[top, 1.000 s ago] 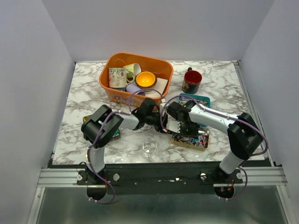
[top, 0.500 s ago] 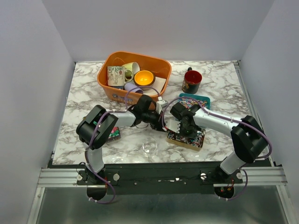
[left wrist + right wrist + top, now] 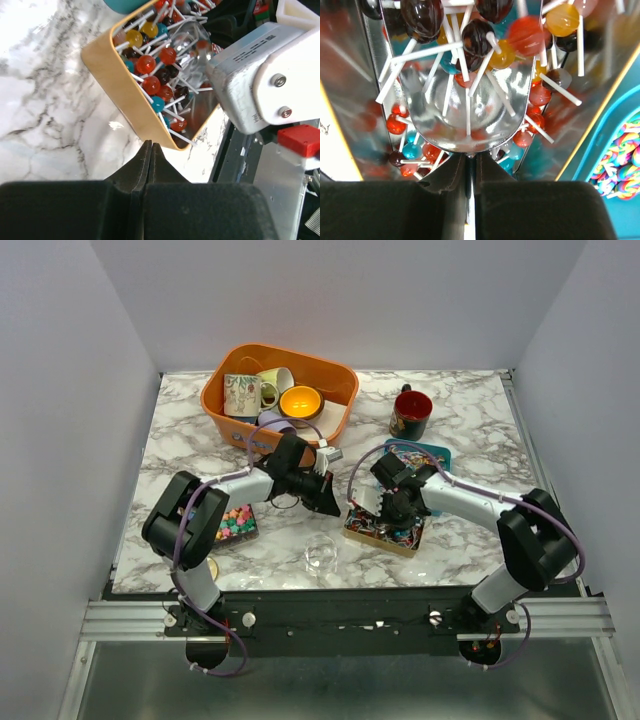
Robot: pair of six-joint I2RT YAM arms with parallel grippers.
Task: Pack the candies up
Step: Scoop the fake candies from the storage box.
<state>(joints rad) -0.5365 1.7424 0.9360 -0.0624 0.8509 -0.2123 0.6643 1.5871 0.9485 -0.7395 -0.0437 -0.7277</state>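
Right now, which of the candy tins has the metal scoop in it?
The yellow-walled tin of ball lollipops, where the right gripper holds the scoop. The teal tin behind it and the pastel candies at the left have none.

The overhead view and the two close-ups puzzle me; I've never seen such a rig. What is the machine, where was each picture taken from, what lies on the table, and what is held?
Two robot arms are bolted side by side. The wide picture looks down from above and behind them. Each close-up comes from a camera on one wrist, its jaws at the bottom. On the marble table sit an orange bin of mugs, a red mug, a teal tin, small colourful candies in a tray, a clear glass item and a yellow tin of lollipops. The right arm grips the handle of a metal scoop lying among the lollipops. The left arm has its jaws closed on nothing, near that tin's edge.
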